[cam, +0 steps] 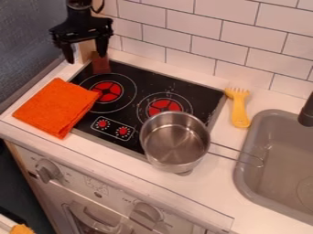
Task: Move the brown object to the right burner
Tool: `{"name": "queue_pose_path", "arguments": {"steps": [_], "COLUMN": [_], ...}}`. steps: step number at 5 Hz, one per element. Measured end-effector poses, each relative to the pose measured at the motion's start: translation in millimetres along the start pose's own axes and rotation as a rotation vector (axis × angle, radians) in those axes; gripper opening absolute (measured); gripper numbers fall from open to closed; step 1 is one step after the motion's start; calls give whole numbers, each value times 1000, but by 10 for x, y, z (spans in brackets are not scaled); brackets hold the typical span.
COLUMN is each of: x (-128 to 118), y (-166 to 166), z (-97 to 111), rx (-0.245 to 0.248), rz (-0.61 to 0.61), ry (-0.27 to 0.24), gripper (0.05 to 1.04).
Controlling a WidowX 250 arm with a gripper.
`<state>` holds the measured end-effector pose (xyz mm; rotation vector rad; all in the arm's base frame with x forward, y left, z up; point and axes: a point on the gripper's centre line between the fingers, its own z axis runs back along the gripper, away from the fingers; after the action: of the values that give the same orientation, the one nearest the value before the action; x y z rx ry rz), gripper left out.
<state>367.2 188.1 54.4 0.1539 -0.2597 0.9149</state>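
Plainly, I hold my gripper [85,55] wide in the upper left of the frame, fingers apart, probably to make room for a grasp. The brown object [101,65] stands there by one fingertip, at the stove's [136,118] back edge; I'd shift sideways to straddle it. The steel pot [175,142], lower centre, crowds the near side of the right burner [164,106], so I'd set down towards the back, lest I knock its rim.

White counter [207,194] under black stovetop [166,86], brown object [101,65], orange cloth [56,107], metal pot [174,144], yellow fork [239,110]
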Motion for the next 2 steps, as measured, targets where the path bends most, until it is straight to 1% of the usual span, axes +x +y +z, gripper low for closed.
{"name": "queue_pose_path", "arguments": {"steps": [1, 2], "x": [-2, 40], "y": [-123, -174], "z": [-94, -175], "rx": [-75, -85], "rz": [-6, -9], "ry": [1, -2], "gripper": [1001, 1001]}}
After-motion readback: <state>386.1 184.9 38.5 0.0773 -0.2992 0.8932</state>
